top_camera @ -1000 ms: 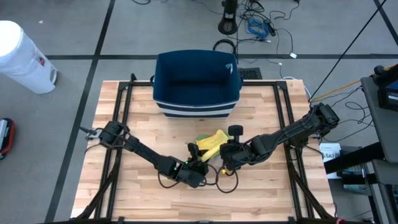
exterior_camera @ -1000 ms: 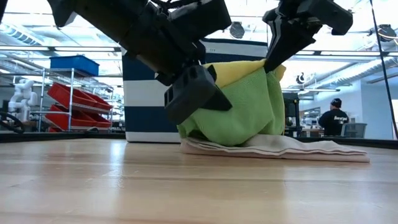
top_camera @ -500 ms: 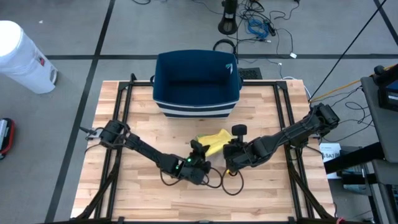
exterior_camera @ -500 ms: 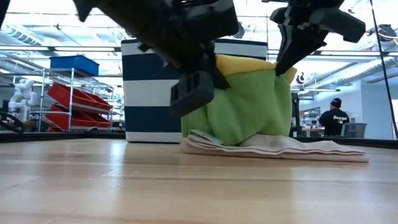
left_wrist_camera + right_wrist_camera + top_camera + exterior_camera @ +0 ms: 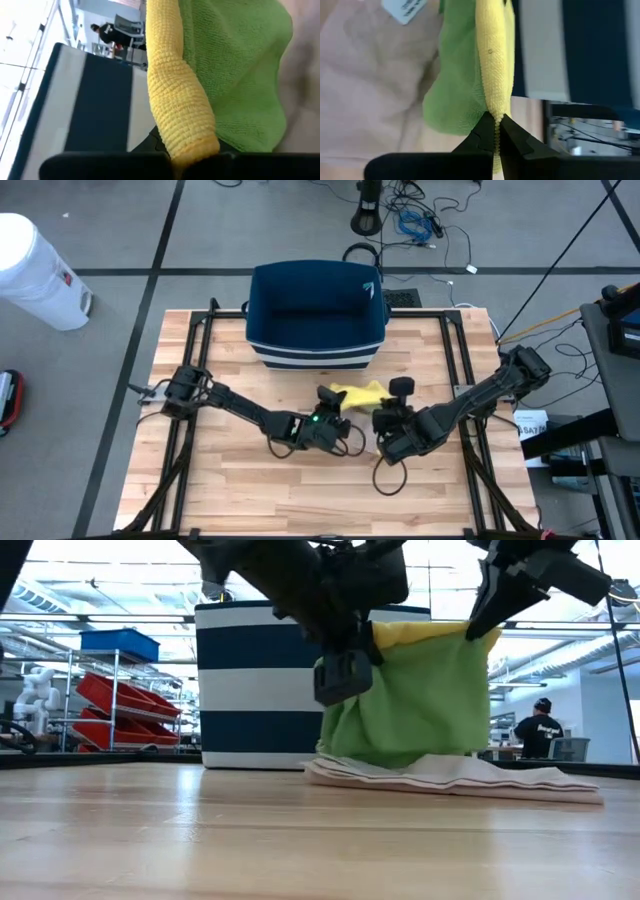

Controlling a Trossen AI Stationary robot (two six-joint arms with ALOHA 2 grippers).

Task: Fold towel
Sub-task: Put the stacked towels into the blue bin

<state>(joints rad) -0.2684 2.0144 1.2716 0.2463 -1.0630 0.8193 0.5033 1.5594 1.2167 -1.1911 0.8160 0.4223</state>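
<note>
A: What is the robot doing?

B: It is folding a towel (image 5: 415, 690). The towel is green on one side and yellow on the other. It hangs in the air over the middle of the tabletop (image 5: 200, 470), just in front of a blue and white striped bin (image 5: 316, 315).

A: Who is holding it?

B: Both arms. The left tool (image 5: 345, 665) is pinched shut on one top corner. The right tool (image 5: 496, 122) is pinched shut on the yellow edge at the other top corner. The towel hangs between them like a little curtain.

A: Does it touch anything?

B: Its bottom edge sits on a pale beige cloth (image 5: 470, 778) that lies flat on the tabletop.

A: So which step is this?

B: I think it is the lift. The two corners are up, and the fold is not made yet.

A: What comes next?

B: I guess both tools must carry the top edge over together and lay it down on the far edge. They should move at the same speed, so the towel stays straight. Then they can let go.

A: What could go wrong?

B: The beige cloth could get dragged along, since the towel rests on it.

A: Can you read any words?

B: Not really. A small white tag (image 5: 406, 7) shows on the cloth, but its writing is too blurry. The bin has a small pale mark near one corner, and I cannot read it either.
</note>
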